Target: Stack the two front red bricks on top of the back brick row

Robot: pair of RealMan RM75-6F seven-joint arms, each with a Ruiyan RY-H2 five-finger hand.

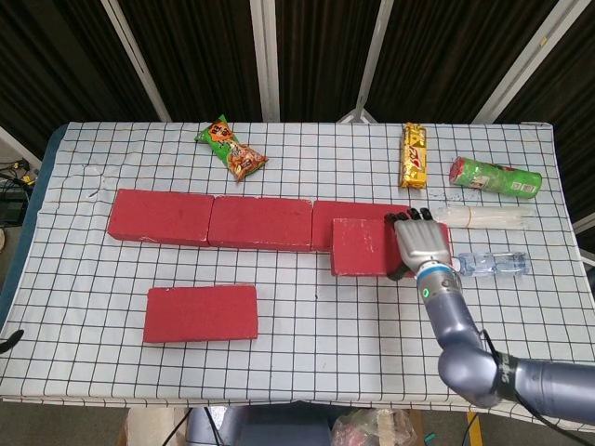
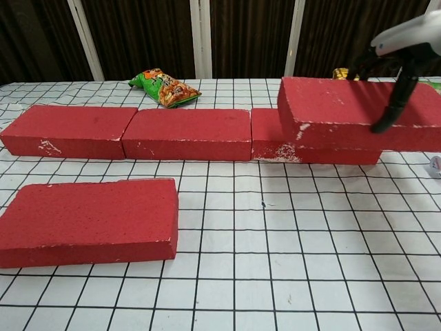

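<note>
Evenly and brightly lit from overhead, with only faint, soft shadows under the bricks (image 1: 260, 223) on the checked tablecloth (image 1: 307, 334). Dark beyond the top edge in both views; sharp throughout, slightly soft at the right edge of the chest view.

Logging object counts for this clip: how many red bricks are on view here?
5. Three rectangular red bricks form the back row: left, middle, right. One front brick lies on the checked table. The right hand holds the fifth brick by the row's right end.
</note>
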